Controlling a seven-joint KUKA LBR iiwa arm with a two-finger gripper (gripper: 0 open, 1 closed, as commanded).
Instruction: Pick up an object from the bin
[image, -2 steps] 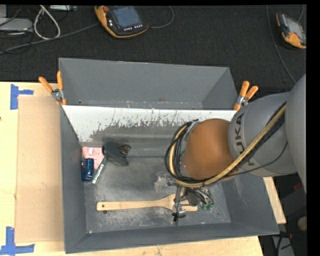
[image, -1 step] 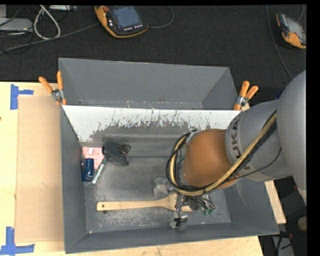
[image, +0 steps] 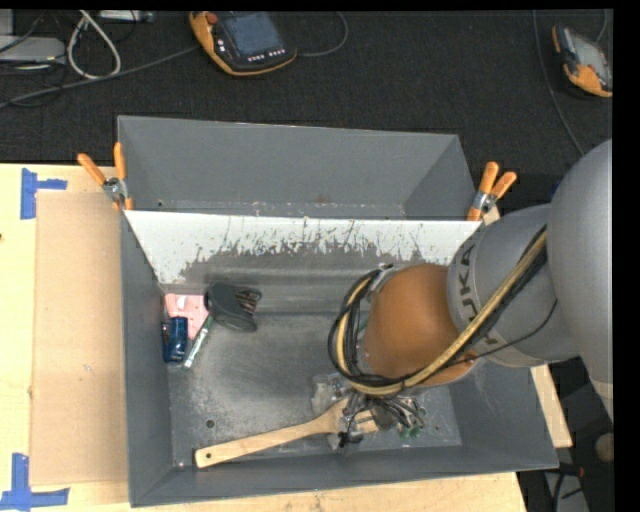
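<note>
My gripper (image: 368, 410) is low over the bin's front middle, largely hidden beneath the arm's orange cover. Right under it lies the head end of a wooden-handled tool (image: 268, 445), whose pale handle runs left along the bin's front wall. Whether the tool's head is gripped cannot be made out. A small greenish bit (image: 409, 431) lies just right of the gripper.
At the left of the bin lie a black object (image: 232, 306), a pink piece (image: 185, 304) and a blue object with a metal end (image: 178, 340), close together. The arm enters from the right and covers the bin's right part.
</note>
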